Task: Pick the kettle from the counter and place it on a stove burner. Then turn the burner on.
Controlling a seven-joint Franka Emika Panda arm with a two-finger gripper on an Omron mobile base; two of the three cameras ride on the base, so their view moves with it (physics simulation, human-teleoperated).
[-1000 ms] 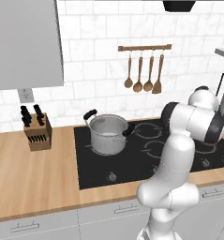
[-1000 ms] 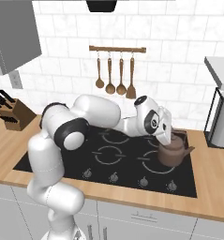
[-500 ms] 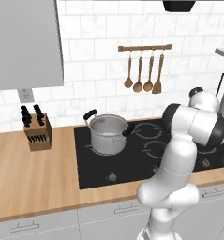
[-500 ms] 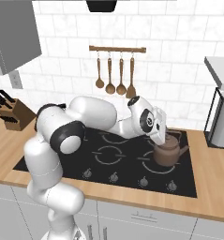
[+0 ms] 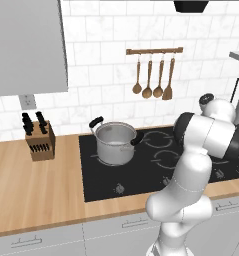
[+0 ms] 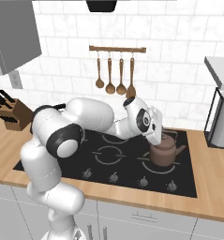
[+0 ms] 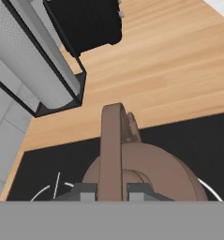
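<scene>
The brown kettle (image 6: 166, 151) is on the right side of the black cooktop (image 6: 108, 159), over a grey-lined stove burner (image 7: 212, 190) at the front right. My gripper (image 6: 159, 136) is shut on its arched handle (image 7: 111, 145). In the hand view, a dark fingertip (image 7: 84, 191) shows on each side of the handle, and the kettle's round body (image 7: 155, 171) is below. Its spout points toward the tan counter (image 7: 169, 70) on the right. I cannot tell whether the kettle touches the glass or hangs just above it.
A steel pot (image 5: 115, 142) with black handles stands on the cooktop's rear left burner. A knife block (image 5: 39, 140) is on the left counter. A white roll in a black frame (image 6: 221, 117) stands at the right. Control knobs (image 6: 113, 176) line the cooktop's front edge.
The hand has carried the kettle a little to the left, farther onto the cooktop, and the arm has swung with it. The jaws have stayed shut on the handle.
</scene>
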